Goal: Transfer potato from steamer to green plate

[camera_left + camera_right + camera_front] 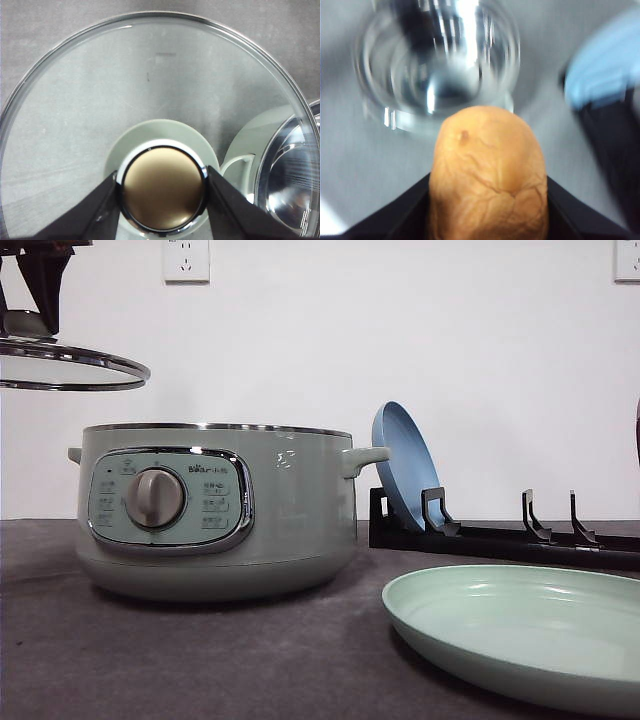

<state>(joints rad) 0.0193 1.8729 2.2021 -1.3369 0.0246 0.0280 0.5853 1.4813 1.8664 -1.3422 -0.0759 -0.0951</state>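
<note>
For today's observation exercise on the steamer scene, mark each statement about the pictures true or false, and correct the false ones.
1. The glass lid sits on the steamer. False: the left gripper holds it raised by its knob, off to the steamer's side.
2. The right gripper holds the potato. True.
3. The potato lies on the green plate. False: the plate shows nothing on it.
4. A blue plate stands on edge in the black rack. True.
5. The steamer's dial faces the front camera. True.
</note>
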